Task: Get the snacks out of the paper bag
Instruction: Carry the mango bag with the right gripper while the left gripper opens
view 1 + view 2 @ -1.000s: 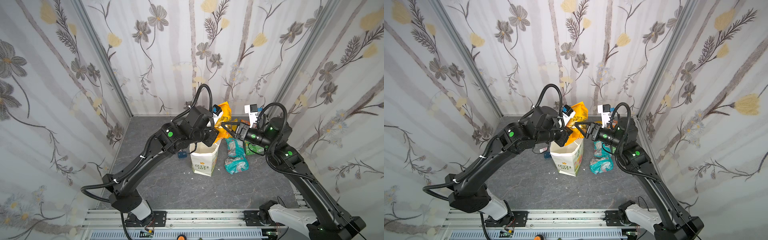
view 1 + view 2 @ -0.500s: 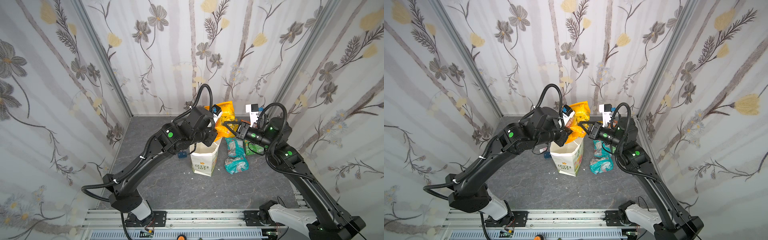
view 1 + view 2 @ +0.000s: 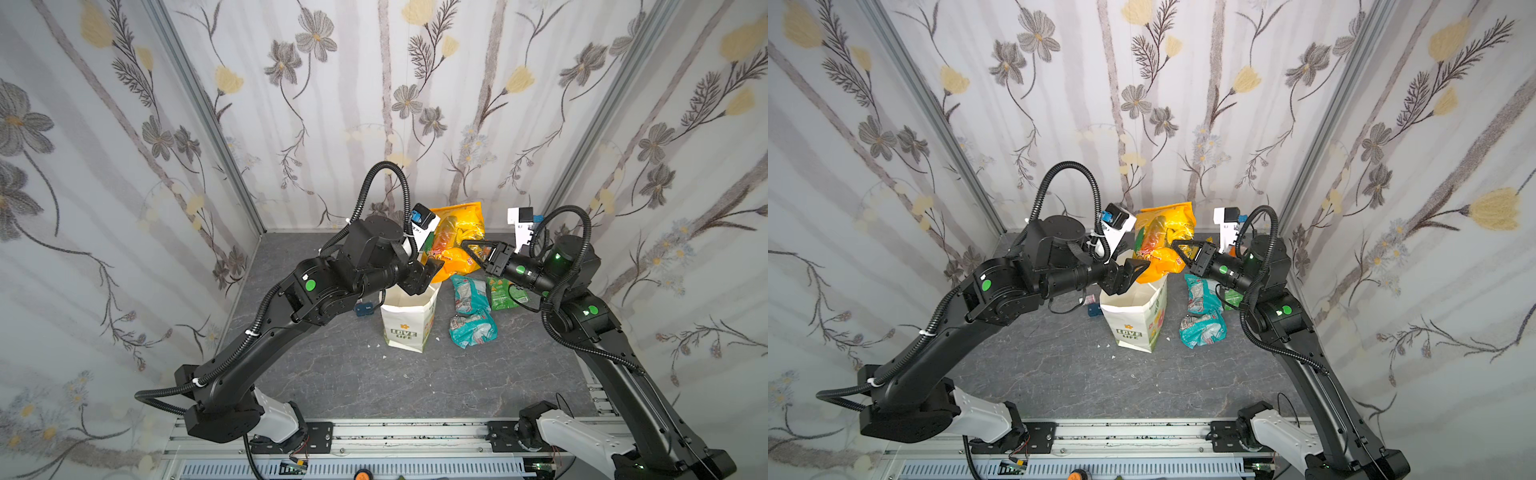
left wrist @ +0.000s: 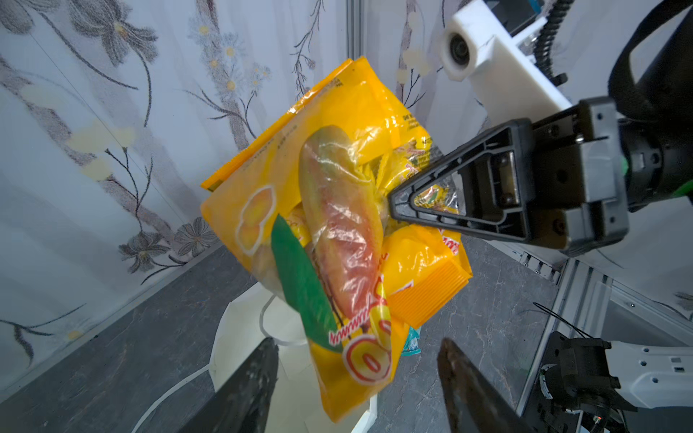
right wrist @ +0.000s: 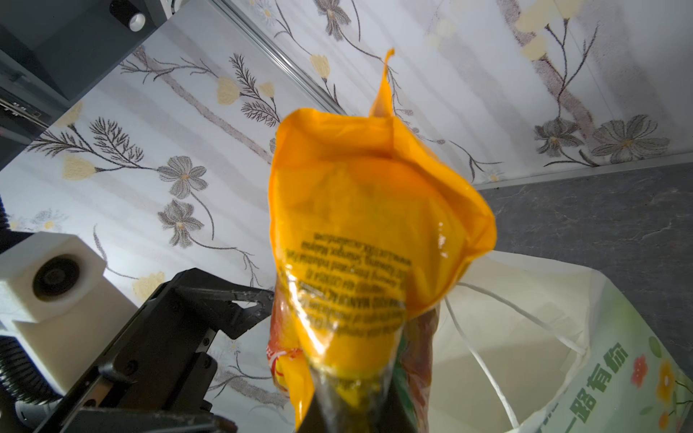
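Obs: the yellow packet hangs in the air above the mouth of the paper bag. The right gripper is clamped on a crinkled fold at the packet's side, and most of the packet lies beyond its tips. The left gripper stands wide, one finger on either side of the packet's lower end; I can't tell if they touch it.

Judgement: light, soft, slick film with loose contents that will swing. A pinch on bunched film may creep, so I'd favour the flat sealed edge.

Three walls papered in pale grey-white stripes with grey and yellow flowers on thin dark stems, silver metal strips running up both back corners, dark grey marbled floor with pale veins, soft even light
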Controlling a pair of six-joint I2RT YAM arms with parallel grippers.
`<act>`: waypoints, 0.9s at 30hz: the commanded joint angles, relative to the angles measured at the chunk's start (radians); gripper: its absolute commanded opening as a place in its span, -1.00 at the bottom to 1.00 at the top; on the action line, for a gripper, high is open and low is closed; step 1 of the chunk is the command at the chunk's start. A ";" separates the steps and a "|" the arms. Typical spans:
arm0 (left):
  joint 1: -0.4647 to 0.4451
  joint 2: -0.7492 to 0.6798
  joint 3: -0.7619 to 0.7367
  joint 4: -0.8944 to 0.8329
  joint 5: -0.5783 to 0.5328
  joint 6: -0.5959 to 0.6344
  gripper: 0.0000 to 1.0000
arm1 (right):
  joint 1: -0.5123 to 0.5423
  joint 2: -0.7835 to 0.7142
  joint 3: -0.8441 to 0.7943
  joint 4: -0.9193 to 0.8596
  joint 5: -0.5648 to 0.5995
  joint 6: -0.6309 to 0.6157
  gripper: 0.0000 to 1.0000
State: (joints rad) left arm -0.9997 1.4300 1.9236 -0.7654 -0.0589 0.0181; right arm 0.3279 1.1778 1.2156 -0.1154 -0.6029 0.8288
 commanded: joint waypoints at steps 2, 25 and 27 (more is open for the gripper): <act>0.001 -0.068 -0.082 0.100 0.046 -0.012 0.56 | -0.084 -0.039 -0.009 0.058 -0.043 0.010 -1.00; 0.001 -0.264 -0.352 0.102 0.088 -0.005 1.00 | -0.752 -0.308 -0.606 -0.141 -0.162 -0.209 -1.00; 0.001 -0.265 -0.354 0.099 0.088 -0.006 1.00 | -0.760 -0.285 -0.632 -0.145 -0.112 -0.241 -1.00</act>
State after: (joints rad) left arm -0.9997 1.1702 1.5738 -0.6857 0.0196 0.0040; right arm -0.4213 0.8738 0.6048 -0.3206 -0.7494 0.6685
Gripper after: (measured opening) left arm 0.997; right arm 0.081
